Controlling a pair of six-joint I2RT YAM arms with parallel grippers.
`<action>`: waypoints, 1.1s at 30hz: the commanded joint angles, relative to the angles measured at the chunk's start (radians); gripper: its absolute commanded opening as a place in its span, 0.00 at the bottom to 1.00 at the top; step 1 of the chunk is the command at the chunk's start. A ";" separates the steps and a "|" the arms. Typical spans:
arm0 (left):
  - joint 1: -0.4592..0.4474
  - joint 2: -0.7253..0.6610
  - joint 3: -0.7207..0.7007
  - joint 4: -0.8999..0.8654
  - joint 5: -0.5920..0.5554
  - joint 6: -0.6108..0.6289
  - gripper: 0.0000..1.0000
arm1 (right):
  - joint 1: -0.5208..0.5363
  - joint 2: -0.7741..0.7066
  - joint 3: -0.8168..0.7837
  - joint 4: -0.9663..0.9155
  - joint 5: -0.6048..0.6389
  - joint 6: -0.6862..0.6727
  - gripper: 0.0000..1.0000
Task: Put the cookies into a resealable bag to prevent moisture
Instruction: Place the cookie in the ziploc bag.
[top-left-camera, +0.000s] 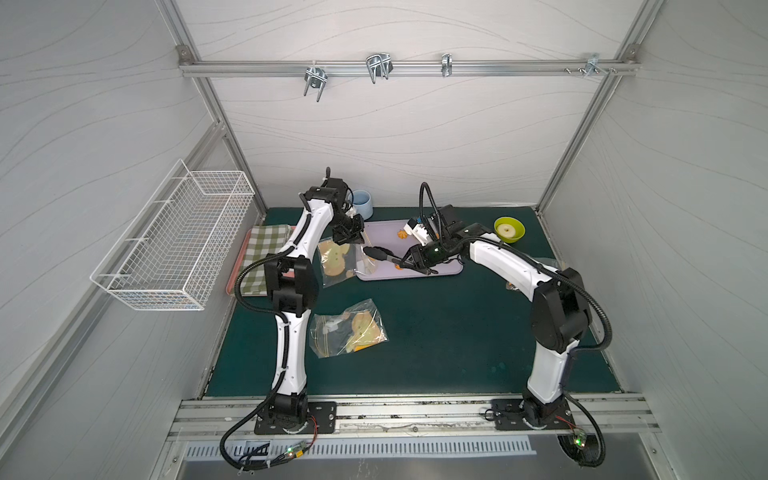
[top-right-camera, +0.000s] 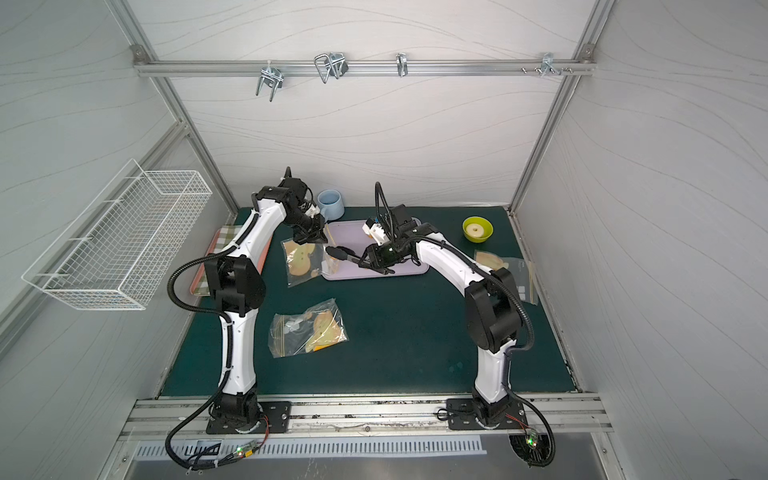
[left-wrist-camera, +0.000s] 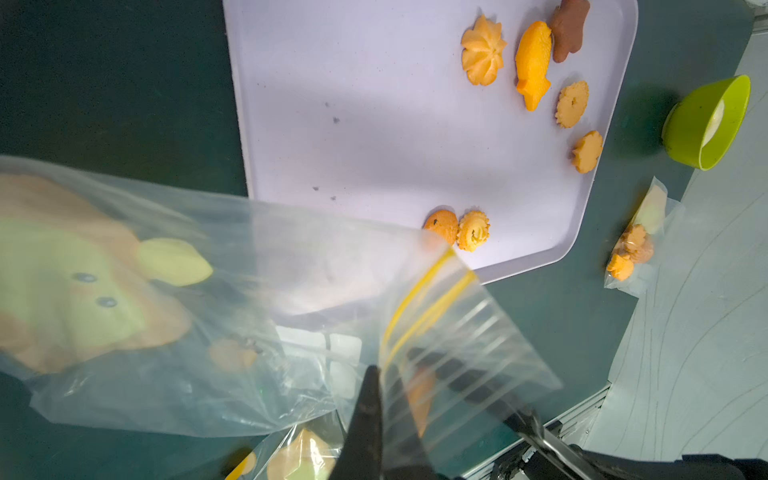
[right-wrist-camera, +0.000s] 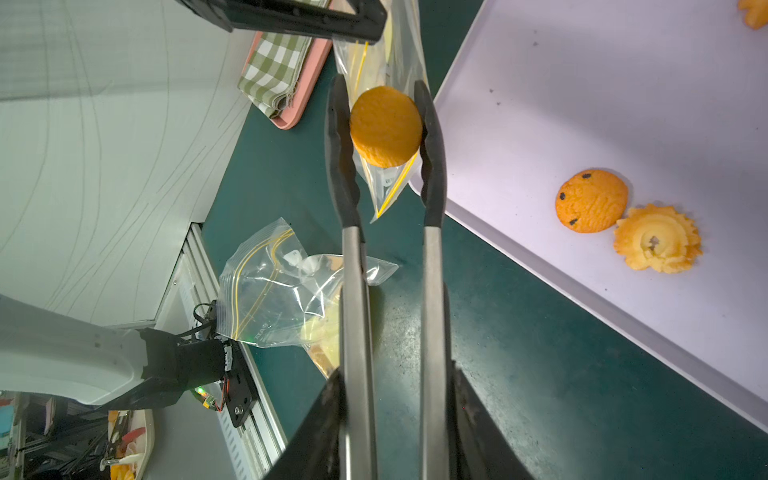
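My left gripper (left-wrist-camera: 378, 374) is shut on the lip of a clear resealable bag (left-wrist-camera: 208, 291) with yellow zip lines, holding it up at the left end of the lilac tray (left-wrist-camera: 374, 104). My right gripper (right-wrist-camera: 395, 386) is shut on metal tongs (right-wrist-camera: 353, 291). The tongs' black tips clamp a round orange cookie (right-wrist-camera: 385, 124) at the bag's mouth (right-wrist-camera: 382, 183). I cannot tell whether that cookie is inside. Several cookies lie on the tray: a flower (left-wrist-camera: 483, 50), a fish (left-wrist-camera: 533, 62) and a dark brown one (left-wrist-camera: 569, 27). In both top views the two grippers (top-left-camera: 349, 237) (top-left-camera: 409, 259) meet over the tray.
A second zip bag (top-left-camera: 349, 328) lies mid-mat, and another bag holding cookies (left-wrist-camera: 633, 245) lies at the right. A green bowl (top-left-camera: 509, 228), a blue cup (top-left-camera: 360, 203), a checked cloth on a pink tray (top-left-camera: 262, 257) and a wire basket (top-left-camera: 174, 237) ring the work area.
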 joint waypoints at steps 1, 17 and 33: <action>0.002 0.007 0.023 -0.009 0.018 0.004 0.00 | -0.013 0.012 0.033 0.009 0.005 0.030 0.39; 0.003 -0.001 0.009 0.005 0.062 0.011 0.00 | 0.019 0.155 0.238 -0.143 -0.034 -0.023 0.39; 0.001 0.004 0.005 0.012 0.085 0.014 0.00 | 0.032 0.117 0.210 -0.254 0.102 -0.243 0.39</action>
